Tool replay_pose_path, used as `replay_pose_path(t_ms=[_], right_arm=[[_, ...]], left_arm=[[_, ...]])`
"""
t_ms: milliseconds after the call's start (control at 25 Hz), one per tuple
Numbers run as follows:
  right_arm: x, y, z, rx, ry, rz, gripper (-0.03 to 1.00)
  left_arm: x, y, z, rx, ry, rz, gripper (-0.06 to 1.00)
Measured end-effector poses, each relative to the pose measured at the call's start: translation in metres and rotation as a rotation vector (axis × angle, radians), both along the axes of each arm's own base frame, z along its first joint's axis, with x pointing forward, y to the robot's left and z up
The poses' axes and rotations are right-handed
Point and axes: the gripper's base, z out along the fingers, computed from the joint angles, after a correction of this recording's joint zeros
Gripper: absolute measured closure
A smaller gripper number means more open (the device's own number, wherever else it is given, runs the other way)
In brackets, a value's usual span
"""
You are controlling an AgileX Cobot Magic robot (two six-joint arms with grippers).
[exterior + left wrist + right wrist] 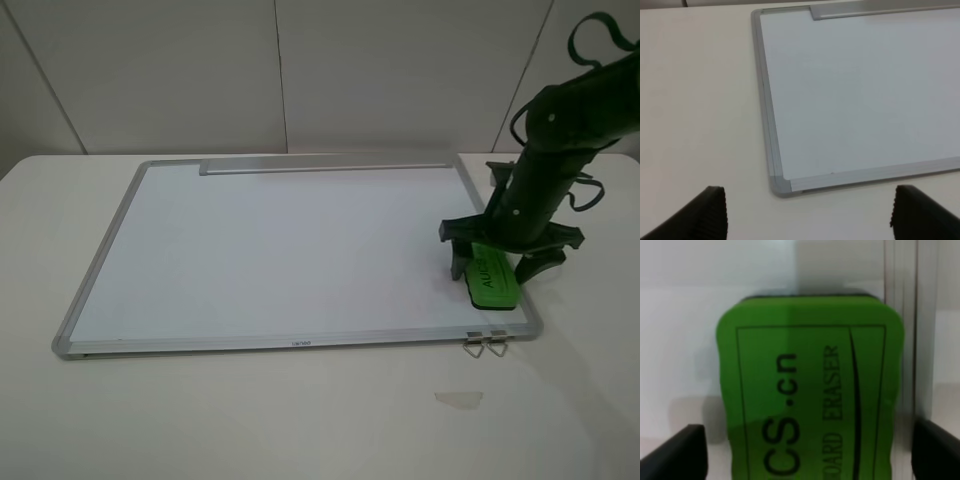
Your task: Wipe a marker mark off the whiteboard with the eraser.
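Observation:
The whiteboard (280,250) lies flat on the table, its silver frame (766,105) also showing in the left wrist view. The green eraser (492,280) rests on the board near its front right corner; its lettered top (810,395) fills the right wrist view. My right gripper (497,262) stands open straddling the eraser, with a gap between each finger and the block. My left gripper (807,220) is open over bare table beside the board's front left corner. No marker mark shows on the visible board surface.
A long tray strip (325,167) runs along the board's far edge. Two metal clips (485,342) hang off the front edge near the eraser. A pale tape scrap (458,398) lies on the table in front of the board.

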Motion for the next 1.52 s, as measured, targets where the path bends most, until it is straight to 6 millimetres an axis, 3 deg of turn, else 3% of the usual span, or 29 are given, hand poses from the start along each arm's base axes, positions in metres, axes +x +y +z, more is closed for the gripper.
replay_pose_path(t_ms=[240, 520, 640, 800, 920, 1040, 1200, 1360, 1520], right_arm=[[-0.014, -0.003, 0.033, -0.01, 0.045, 0.065, 0.14], [-0.049, -0.017, 0.104, -0.111, 0.077, 0.131, 0.14], [-0.065, -0.019, 0.138, -0.096, -0.021, 0.133, 0.14], [-0.1, -0.022, 0.18, -0.05, -0.181, 0.125, 0.14], [-0.139, -0.027, 0.2, -0.027, -0.294, 0.118, 0.14], [-0.179, -0.034, 0.205, -0.023, -0.379, 0.136, 0.14], [-0.23, -0.042, 0.196, -0.026, -0.475, 0.18, 0.14], [-0.266, -0.048, 0.18, -0.02, -0.621, 0.188, 0.14], [-0.29, -0.051, 0.173, -0.011, -0.775, 0.191, 0.14]], left_arm=[[0.0, 0.0, 0.0, 0.0, 0.0, 0.0, 0.26], [0.0, 0.0, 0.0, 0.0, 0.0, 0.0, 0.26], [0.0, 0.0, 0.0, 0.0, 0.0, 0.0, 0.26], [0.0, 0.0, 0.0, 0.0, 0.0, 0.0, 0.26], [0.0, 0.0, 0.0, 0.0, 0.0, 0.0, 0.26], [0.0, 0.0, 0.0, 0.0, 0.0, 0.0, 0.26], [0.0, 0.0, 0.0, 0.0, 0.0, 0.0, 0.26], [0.0, 0.0, 0.0, 0.0, 0.0, 0.0, 0.26], [0.0, 0.0, 0.0, 0.0, 0.0, 0.0, 0.26]])
